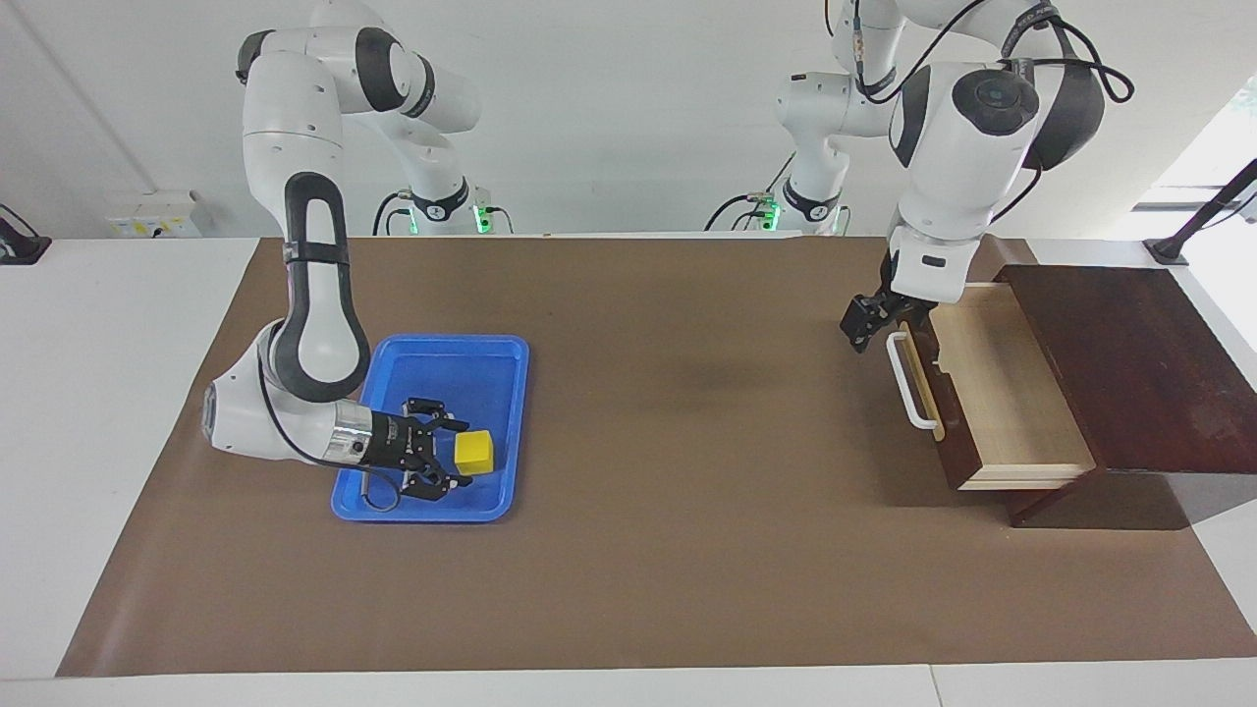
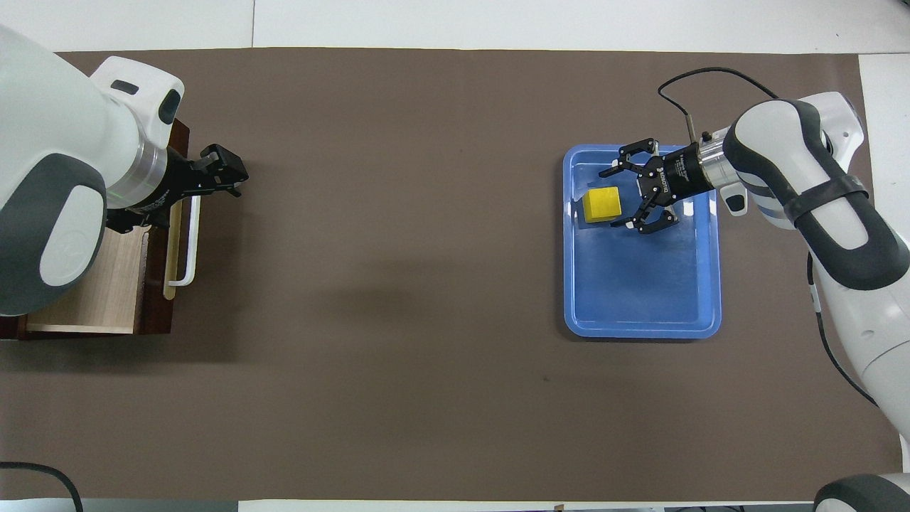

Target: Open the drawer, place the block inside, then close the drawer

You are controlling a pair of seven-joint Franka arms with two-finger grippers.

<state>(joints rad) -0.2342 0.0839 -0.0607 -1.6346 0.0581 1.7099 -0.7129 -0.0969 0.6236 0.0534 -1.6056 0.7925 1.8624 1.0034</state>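
Observation:
The drawer (image 1: 1002, 393) is pulled open at the left arm's end of the table, and its pale wood interior is empty. It also shows in the overhead view (image 2: 99, 284). Its white bar handle (image 1: 908, 383) (image 2: 188, 242) is free. My left gripper (image 1: 864, 319) (image 2: 224, 167) hangs in the air in front of the drawer, close to the handle and apart from it. The yellow block (image 1: 474, 451) (image 2: 602, 204) lies in the blue tray (image 1: 491, 349) (image 2: 640, 313). My right gripper (image 1: 458, 454) (image 2: 609, 198) is open, low in the tray, its fingertips either side of the block's edge.
The dark wooden cabinet (image 1: 1129, 363) that houses the drawer stands at the table's edge. Brown paper covers the table between the tray and the drawer. The right arm's forearm lies low beside the tray.

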